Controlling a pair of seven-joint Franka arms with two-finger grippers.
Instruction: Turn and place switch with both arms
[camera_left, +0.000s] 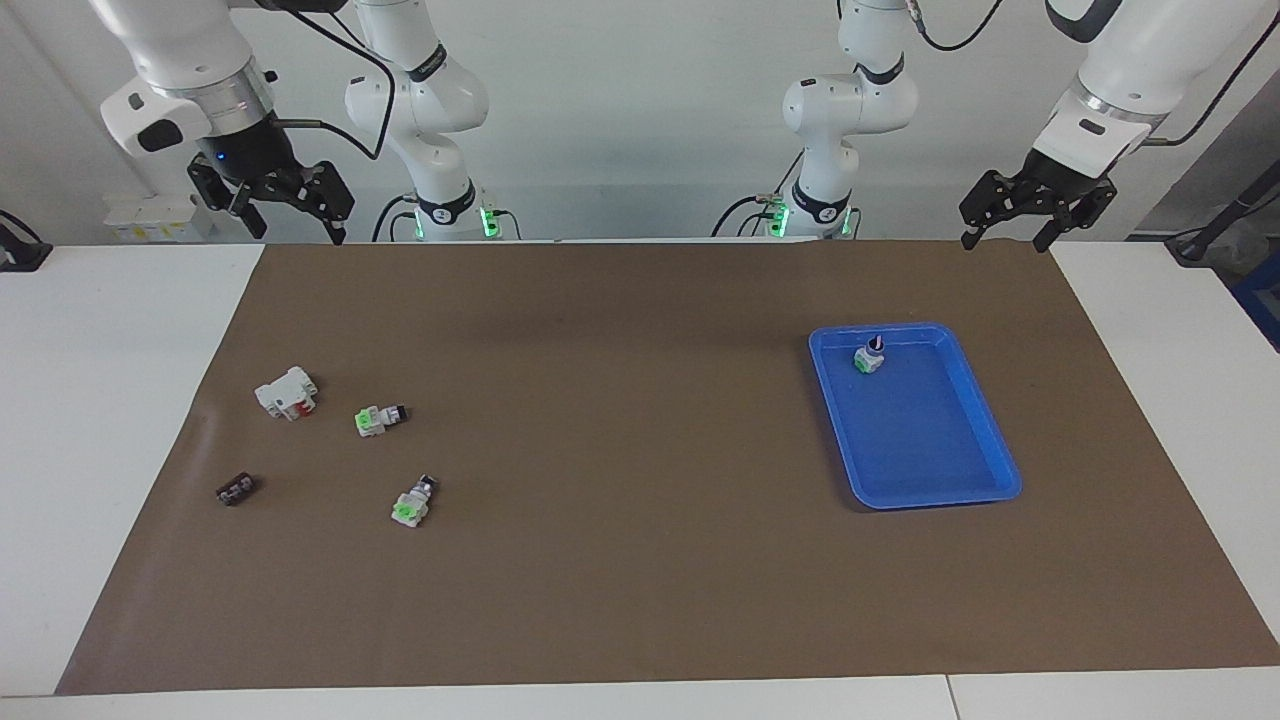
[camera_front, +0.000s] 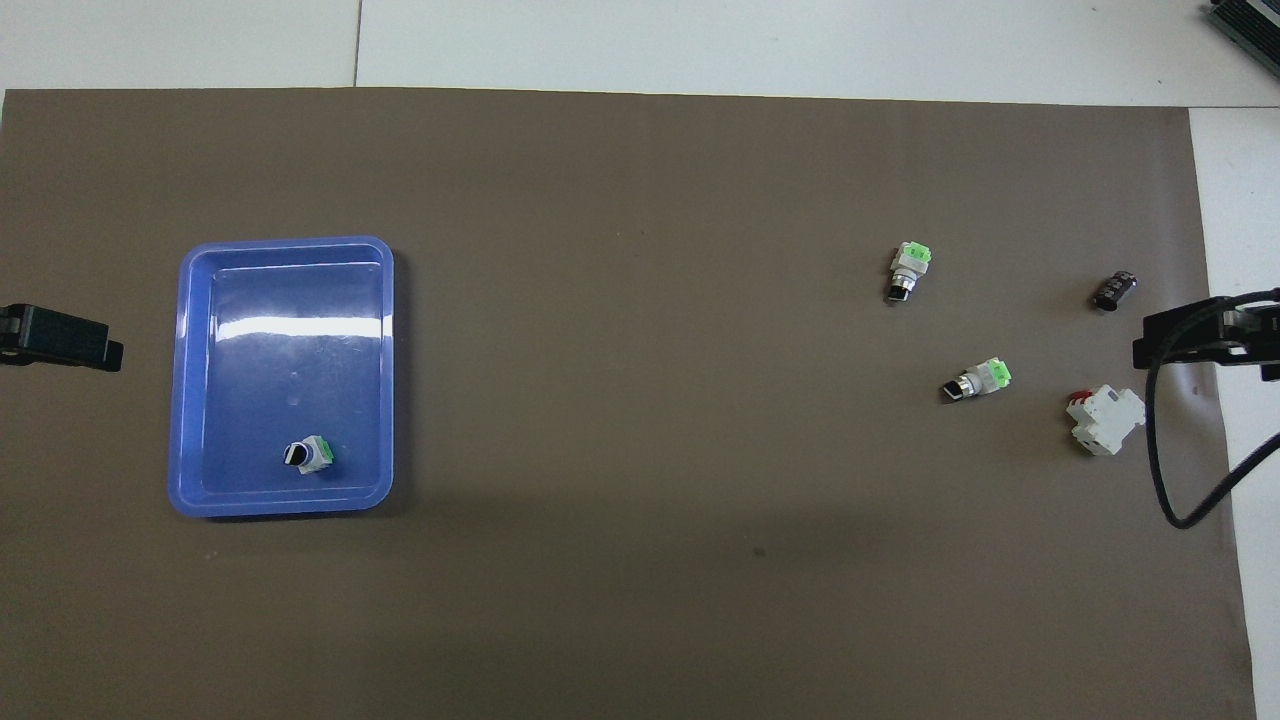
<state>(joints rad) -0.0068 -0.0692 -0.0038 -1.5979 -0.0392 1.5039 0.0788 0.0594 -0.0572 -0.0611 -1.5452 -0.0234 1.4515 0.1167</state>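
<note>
In the blue tray (camera_left: 1000, 470), at its robot-side end, one switch (camera_left: 869, 357) stands; two more switches (camera_left: 380, 418) lie well apart from the tray. Left pincer (camera_left: 1005, 238) and right pincer (camera_left: 298, 232) hang open, empty. Best approach one lying switch squarely across its body.

A white table (camera_left: 120, 420) carries a brown mat (camera_left: 620, 560); on it lie a blue tray (camera_left: 990, 450), two switches (camera_left: 381, 418) (camera_left: 413, 501), a white block (camera_left: 286, 391) and a black piece (camera_left: 236, 489).
</note>
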